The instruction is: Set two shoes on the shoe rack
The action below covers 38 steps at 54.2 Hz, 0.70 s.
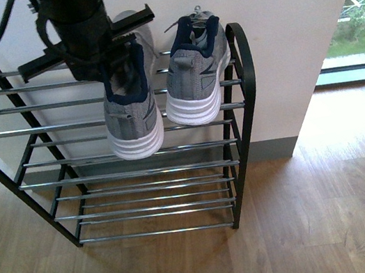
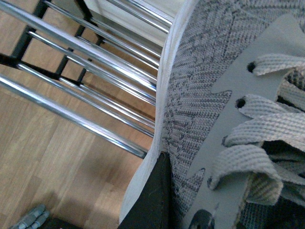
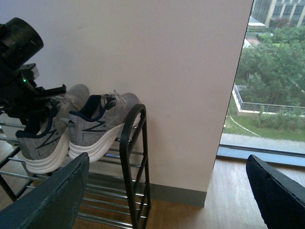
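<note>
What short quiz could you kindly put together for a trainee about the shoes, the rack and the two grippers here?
1. Multiple choice: on which tier of the shoe rack does the ungripped shoe rest? A: top. B: second. C: bottom.
2. True or false: the right gripper is closed on a sandal.
3. Short answer: which gripper grasps the gripped shoe, whose heel overhangs the front bar?

Key
1. A.
2. False: its fingers are spread wide with nothing between them.
3. The left gripper.
</note>
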### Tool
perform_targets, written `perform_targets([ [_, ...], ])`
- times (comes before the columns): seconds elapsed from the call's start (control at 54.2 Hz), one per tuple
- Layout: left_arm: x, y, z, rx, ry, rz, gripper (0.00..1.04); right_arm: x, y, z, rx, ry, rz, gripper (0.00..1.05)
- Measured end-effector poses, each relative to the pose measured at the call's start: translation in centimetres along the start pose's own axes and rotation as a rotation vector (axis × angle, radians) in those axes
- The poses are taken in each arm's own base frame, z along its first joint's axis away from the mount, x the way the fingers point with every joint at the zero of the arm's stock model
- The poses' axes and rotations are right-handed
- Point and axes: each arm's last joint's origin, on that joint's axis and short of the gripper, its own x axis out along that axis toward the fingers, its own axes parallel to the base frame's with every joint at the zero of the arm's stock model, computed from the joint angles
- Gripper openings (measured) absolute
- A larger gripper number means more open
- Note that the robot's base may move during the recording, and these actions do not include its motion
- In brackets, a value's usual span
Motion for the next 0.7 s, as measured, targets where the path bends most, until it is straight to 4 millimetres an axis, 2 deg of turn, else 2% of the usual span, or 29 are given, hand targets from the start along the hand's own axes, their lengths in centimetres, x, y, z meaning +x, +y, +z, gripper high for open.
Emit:
perform_targets([
  [0.258, 2.0, -2.9, 0.8, 0.029, 0.015, 0.016, 0.02, 0.0, 0.0, 0.0, 0.0, 0.0, 0.0, 0.95],
  [0.48, 2.7, -4.0, 2.4, 0.037, -0.01, 0.015, 0.02, 0.0, 0.0, 0.0, 0.0, 0.0, 0.0, 0.95],
  [0.702, 3.1, -4.4, 2.5, 0.006, -0.023, 0.006, 0.02, 0.0, 0.0, 0.0, 0.0, 0.0, 0.0, 0.95],
])
